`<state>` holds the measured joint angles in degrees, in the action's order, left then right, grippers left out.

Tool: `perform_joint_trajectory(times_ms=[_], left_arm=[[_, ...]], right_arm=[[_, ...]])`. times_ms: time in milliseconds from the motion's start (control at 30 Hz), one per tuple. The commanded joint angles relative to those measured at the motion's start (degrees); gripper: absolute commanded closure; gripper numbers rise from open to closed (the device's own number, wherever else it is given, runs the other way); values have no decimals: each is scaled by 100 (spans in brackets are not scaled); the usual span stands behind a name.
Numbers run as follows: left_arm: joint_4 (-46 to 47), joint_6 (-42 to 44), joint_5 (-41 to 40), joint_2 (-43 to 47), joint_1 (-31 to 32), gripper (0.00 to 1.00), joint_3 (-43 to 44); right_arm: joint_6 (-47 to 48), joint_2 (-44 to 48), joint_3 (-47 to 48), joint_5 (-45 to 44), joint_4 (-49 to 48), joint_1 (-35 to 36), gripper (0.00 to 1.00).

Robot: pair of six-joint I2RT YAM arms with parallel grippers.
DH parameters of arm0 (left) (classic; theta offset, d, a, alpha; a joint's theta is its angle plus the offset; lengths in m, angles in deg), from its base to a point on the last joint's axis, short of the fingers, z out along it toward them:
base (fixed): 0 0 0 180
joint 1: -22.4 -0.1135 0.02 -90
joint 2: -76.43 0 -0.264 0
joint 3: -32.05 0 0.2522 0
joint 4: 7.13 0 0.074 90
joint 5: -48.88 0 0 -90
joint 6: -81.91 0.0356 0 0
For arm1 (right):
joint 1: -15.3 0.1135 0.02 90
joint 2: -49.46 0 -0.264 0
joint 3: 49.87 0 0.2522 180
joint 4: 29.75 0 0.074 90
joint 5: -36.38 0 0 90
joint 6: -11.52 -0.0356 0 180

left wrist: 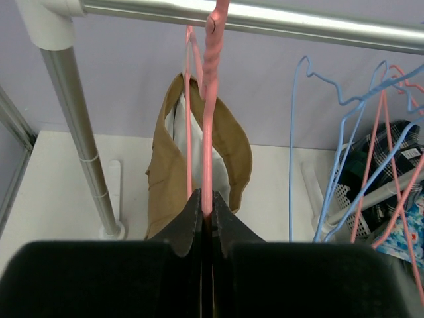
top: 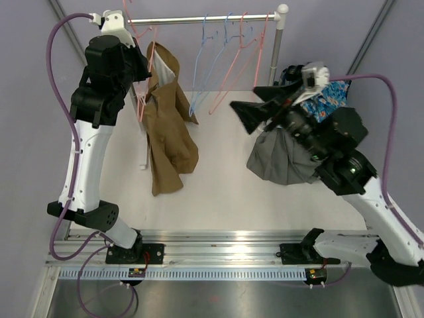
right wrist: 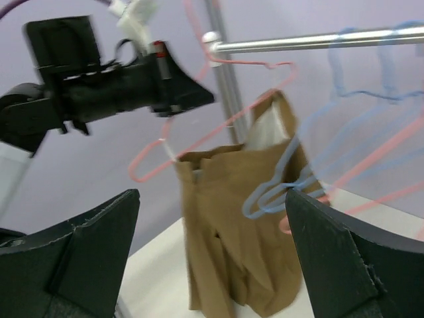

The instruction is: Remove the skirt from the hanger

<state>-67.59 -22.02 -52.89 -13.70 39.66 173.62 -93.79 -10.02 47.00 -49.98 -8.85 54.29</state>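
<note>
The skirt (top: 165, 126) is brown with a pale lining and hangs at the far left of the surface (top: 218, 185), below the left end of the rail (top: 199, 20). It is on a pink hanger (left wrist: 209, 99) whose wire runs up to the rail. The waistband sits askew on the hanger, one end high and the other lower, and the cloth falls in folds towards the near side. Whether the hem touches the surface cannot be told. The left pincer (top: 142, 85) reaches up from the left, and the left wrist view shows its fingers (left wrist: 189, 222) pressed together on the hanger's wire, just in front of the skirt's waist. The right pincer (top: 240, 116) is right of the skirt and apart from it, pointing left towards it. The right wrist view shows its fingers (right wrist: 79, 252) spread wide with nothing between them, and the skirt shows beyond the gap. More hangers (top: 199, 73), blue and pink, hang bare along the middle of the rail, between the skirt and the right post (top: 276, 53). A grey cloth (top: 281, 159) lies heaped on the surface under the right arm. Patterned clothes (top: 324, 103) lie at the far right behind it.
</note>
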Motion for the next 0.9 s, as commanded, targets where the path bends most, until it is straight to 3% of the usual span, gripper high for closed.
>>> perform_joint_trajectory(times_ms=[0,33,233,500,700,800,833,867], left_arm=[[943,-189,70,233,164,100,77],[917,-197,43,163,208,100,165],[750,-232,-36,39,313,100,482],[732,-654,166,328,392,100,403],[820,-874,342,733,428,100,-44],[873,-795,246,970,463,100,-308],[873,-786,219,1058,463,100,-344],[864,-760,228,1076,463,100,-370]], right_arm=[[1275,-1036,854,-1916,587,1859,1],[1433,-1274,1082,-2468,544,2128,1],[1197,-2751,1558,-2895,52,3061,1],[1258,-3974,2015,-3307,-652,3177,1],[1838,-4624,2420,-3843,-1319,3177,1],[2216,-4739,2333,-3862,-1802,3194,15],[2347,-4765,2306,-3888,-1908,3195,29],[2401,-4774,2297,-3949,-2039,3195,35]])
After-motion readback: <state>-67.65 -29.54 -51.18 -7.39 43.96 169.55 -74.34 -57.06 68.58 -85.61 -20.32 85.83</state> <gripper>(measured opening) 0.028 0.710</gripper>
